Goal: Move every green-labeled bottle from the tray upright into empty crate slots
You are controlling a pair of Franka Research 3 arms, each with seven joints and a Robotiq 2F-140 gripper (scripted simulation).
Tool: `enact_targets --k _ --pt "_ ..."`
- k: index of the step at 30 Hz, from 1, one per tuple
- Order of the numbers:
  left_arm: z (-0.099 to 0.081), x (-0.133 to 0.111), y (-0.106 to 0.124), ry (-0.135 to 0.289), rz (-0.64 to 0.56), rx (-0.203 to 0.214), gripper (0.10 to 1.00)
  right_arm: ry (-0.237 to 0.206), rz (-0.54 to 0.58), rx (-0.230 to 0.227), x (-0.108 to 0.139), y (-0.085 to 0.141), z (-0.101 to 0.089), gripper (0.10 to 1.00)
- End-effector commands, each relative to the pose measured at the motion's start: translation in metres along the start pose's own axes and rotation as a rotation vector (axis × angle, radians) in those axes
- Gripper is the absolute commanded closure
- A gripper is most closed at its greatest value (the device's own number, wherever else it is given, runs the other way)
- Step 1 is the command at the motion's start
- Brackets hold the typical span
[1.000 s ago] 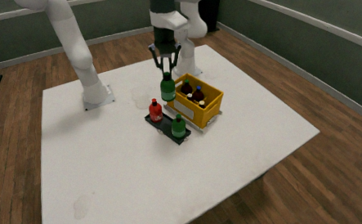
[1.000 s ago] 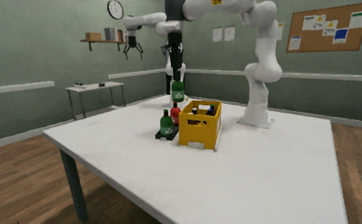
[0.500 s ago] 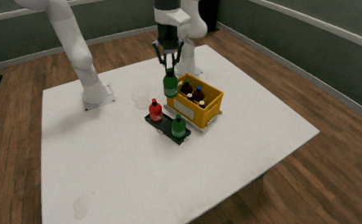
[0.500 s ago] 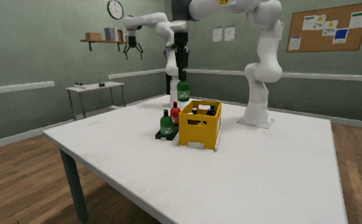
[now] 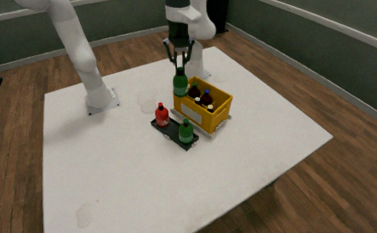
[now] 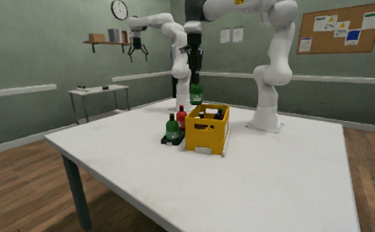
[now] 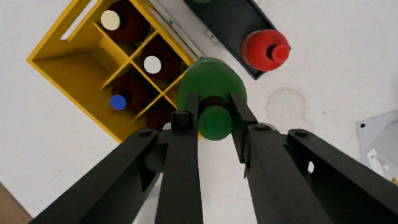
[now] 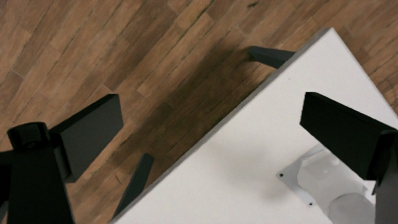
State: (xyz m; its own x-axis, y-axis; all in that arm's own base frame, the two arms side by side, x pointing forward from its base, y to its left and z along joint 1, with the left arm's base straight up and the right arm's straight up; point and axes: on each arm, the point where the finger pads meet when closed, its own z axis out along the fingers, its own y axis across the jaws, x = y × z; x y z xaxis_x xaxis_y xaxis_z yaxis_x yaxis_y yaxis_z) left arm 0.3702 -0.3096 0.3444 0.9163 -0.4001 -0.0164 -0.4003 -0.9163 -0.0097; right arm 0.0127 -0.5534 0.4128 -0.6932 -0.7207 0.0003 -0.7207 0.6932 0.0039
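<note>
Left gripper (image 5: pixel 179 64) (image 6: pixel 195 80) (image 7: pixel 215 112): pinched the raised green bottle (image 5: pixel 179 85) (image 6: pixel 195 94) (image 7: pixel 215 80) by its neck, presumably leaving its body free to enter a slot.
Right gripper (image 6: pixel 138 57) (image 8: pixel 212 135): spread, apart from the work.
Crate (image 5: pixel 204 107) (image 6: pixel 206 137) (image 7: pixel 65 82): upright, beside the tray (image 5: pixel 187 147) (image 6: pixel 168 142) (image 7: pixel 230 30).

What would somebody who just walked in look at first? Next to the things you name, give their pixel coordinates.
Probably the bright yellow crate (image 5: pixel 223 102) (image 6: pixel 206 140) (image 7: pixel 75 75) on the white table, with dark bottles inside. Then the green bottle (image 5: pixel 180 84) (image 6: pixel 195 94) (image 7: pixel 212 82) hanging in the air from the left gripper (image 5: pixel 179 64) (image 6: pixel 195 78) (image 7: pixel 213 107). Beside the crate, a red bottle (image 5: pixel 162 116) (image 6: pixel 181 118) (image 7: pixel 261 50) pops out on its black tray (image 5: pixel 174 130) (image 6: pixel 166 140) (image 7: pixel 230 27).
</note>
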Motion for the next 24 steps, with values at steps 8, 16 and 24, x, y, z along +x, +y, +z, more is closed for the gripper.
enact_targets --k 8,16,24 --pt "-0.005 -0.014 -0.008 0.016 0.010 -0.010 0.999 0.000 -0.004 0.004 0.001 -0.001 0.000 0.098" --pt "-0.005 -0.028 -0.014 0.016 0.010 -0.010 0.999 0.000 -0.004 0.004 0.001 -0.001 0.000 0.098" --pt "-0.004 -0.035 -0.018 0.016 0.010 -0.010 0.999 0.000 -0.004 0.004 0.001 -0.001 0.000 0.098"
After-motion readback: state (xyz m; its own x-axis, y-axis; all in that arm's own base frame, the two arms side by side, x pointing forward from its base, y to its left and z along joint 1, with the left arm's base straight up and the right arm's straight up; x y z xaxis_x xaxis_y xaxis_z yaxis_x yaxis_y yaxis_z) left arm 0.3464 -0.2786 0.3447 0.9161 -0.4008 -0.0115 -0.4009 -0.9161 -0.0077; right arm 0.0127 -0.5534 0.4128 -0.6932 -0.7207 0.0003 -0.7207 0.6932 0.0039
